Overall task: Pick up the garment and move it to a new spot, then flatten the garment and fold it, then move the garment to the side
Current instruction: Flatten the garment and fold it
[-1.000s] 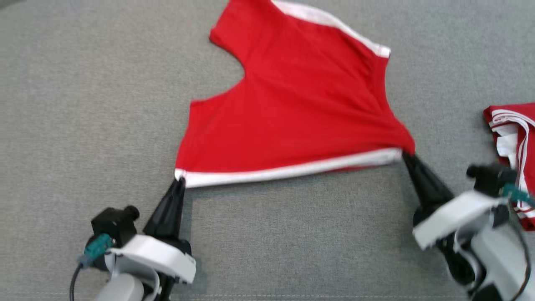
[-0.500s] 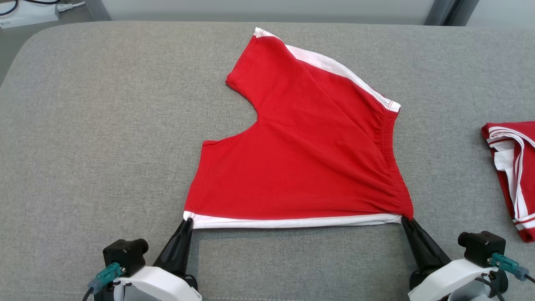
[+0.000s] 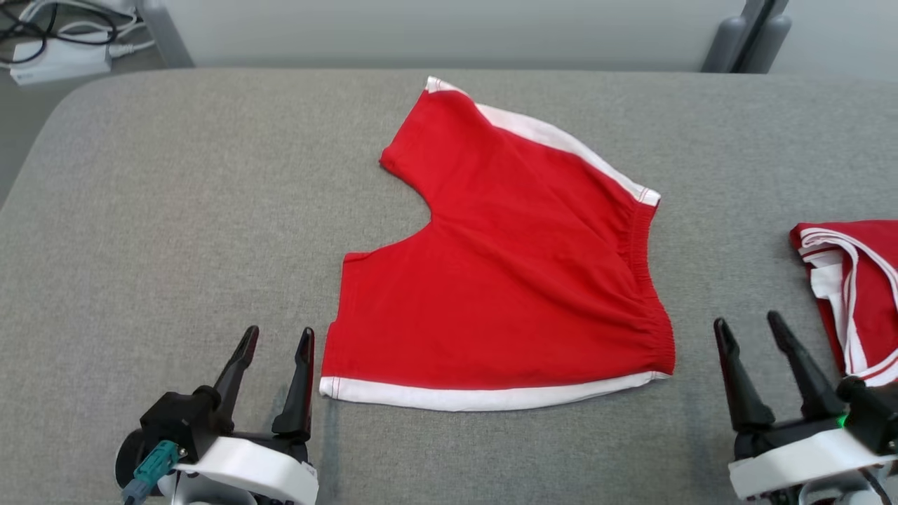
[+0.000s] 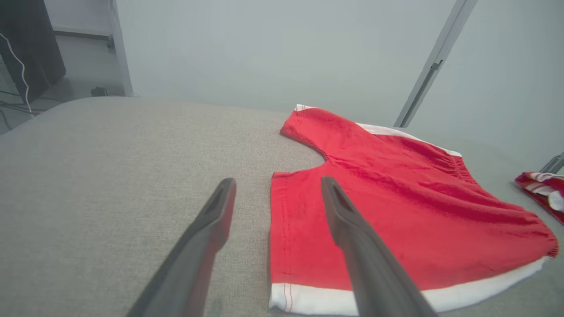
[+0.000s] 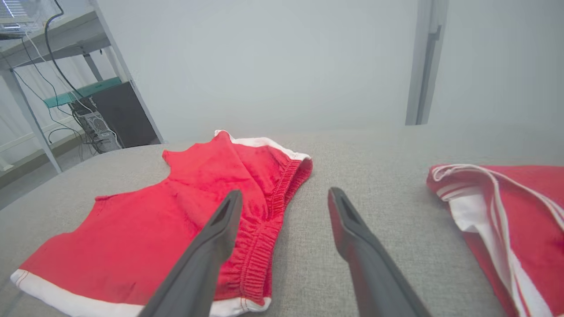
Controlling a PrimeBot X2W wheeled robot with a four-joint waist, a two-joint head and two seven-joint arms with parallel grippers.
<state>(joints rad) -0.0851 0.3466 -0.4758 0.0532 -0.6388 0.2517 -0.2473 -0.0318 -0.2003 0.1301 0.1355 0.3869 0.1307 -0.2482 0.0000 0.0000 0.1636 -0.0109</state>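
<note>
The garment [image 3: 519,273] is a pair of red shorts with white side stripes, lying spread flat on the grey padded table [image 3: 175,210], waistband to the right. It also lies ahead in the left wrist view [image 4: 396,211] and the right wrist view [image 5: 176,220]. My left gripper [image 3: 277,337] stands open just left of the near left corner of the shorts, with nothing between its fingers. My right gripper [image 3: 747,326] is open too, a little right of the waistband's near corner, empty.
A second red and white garment [image 3: 856,287], folded, lies at the table's right edge, close beside my right gripper; it is at the right in the right wrist view [image 5: 506,211]. A power strip with cables [image 3: 56,42] sits on the floor beyond the far left corner.
Both grippers have let go of the near corners of the shorts, opened and drawn back a little. The shorts now lie slack on the table. The head camera has tilted up.
</note>
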